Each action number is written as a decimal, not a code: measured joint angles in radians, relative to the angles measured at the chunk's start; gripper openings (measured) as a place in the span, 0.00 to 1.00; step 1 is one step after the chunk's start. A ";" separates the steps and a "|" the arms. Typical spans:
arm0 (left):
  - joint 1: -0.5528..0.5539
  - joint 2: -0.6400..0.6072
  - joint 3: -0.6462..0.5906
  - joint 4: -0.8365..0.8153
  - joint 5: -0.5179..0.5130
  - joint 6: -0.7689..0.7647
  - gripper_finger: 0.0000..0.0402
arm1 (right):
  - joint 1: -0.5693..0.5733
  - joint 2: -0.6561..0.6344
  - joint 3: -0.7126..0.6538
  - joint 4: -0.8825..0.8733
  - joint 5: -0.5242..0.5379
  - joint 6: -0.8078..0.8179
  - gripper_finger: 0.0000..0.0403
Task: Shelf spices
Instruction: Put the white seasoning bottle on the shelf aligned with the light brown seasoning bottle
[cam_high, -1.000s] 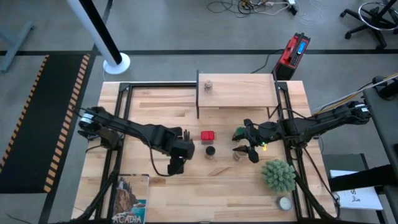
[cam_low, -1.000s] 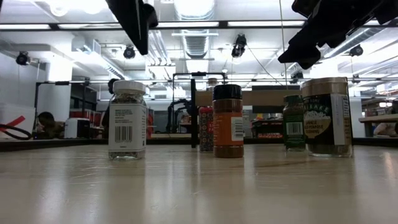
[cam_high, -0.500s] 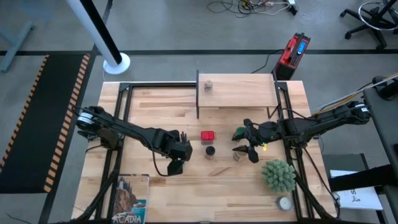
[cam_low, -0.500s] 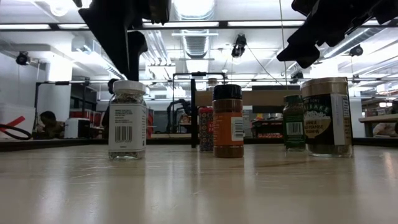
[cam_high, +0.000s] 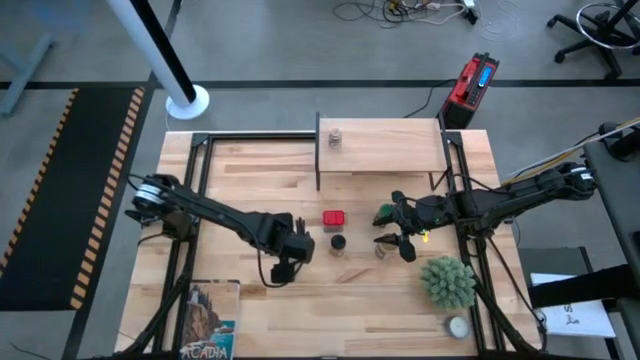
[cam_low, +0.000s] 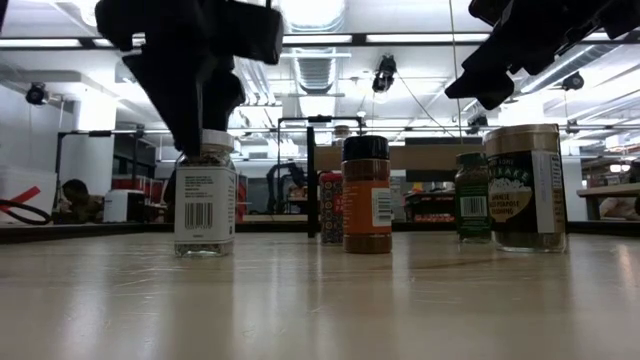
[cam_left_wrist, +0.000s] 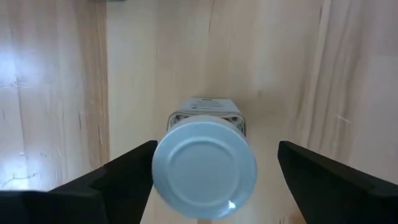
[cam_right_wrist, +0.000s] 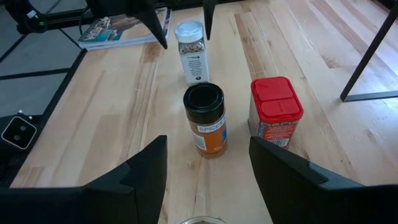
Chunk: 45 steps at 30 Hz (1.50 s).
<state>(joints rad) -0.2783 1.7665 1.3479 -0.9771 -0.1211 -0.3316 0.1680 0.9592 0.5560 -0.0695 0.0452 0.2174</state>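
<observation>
A white-lidded spice jar (cam_left_wrist: 205, 169) stands upright on the table. My left gripper (cam_high: 284, 264) hangs over it, open, with one finger (cam_left_wrist: 121, 177) on each side of the lid. The black-lidded orange jar (cam_right_wrist: 205, 121) and the red square tin (cam_right_wrist: 275, 112) stand at the table's middle. My right gripper (cam_high: 388, 228) hovers open to their right, above a glass jar (cam_high: 382, 250). One small jar (cam_high: 335, 138) stands on the light wood shelf (cam_high: 390, 150) at the far edge. A green-lidded jar (cam_low: 472, 195) and a larger jar (cam_low: 524, 185) show in the low view.
A spiky green plant (cam_high: 447, 281) and a flat white round tin (cam_high: 458, 326) sit at the near right. A magazine (cam_high: 209, 318) lies at the near left corner. Dark frame rails (cam_high: 190, 250) run along both sides of the table.
My left gripper has moved a little toward the table's near edge and come down, so its open fingers now stand at the height of the white-lidded jar's lid. The jar has stayed in place.
</observation>
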 joint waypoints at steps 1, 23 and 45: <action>0.000 0.007 -0.002 0.001 0.000 0.003 0.79 | 0.000 0.000 0.000 0.000 0.000 0.000 0.51; 0.001 0.086 -0.046 0.083 0.000 0.028 0.60 | 0.000 0.000 0.000 -0.001 0.000 0.000 0.51; 0.016 0.086 -0.035 0.080 0.045 0.066 0.46 | 0.000 0.000 0.000 0.000 0.000 0.000 0.51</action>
<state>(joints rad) -0.2618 1.8523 1.3132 -0.8976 -0.0760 -0.2658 0.1680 0.9592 0.5560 -0.0694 0.0452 0.2176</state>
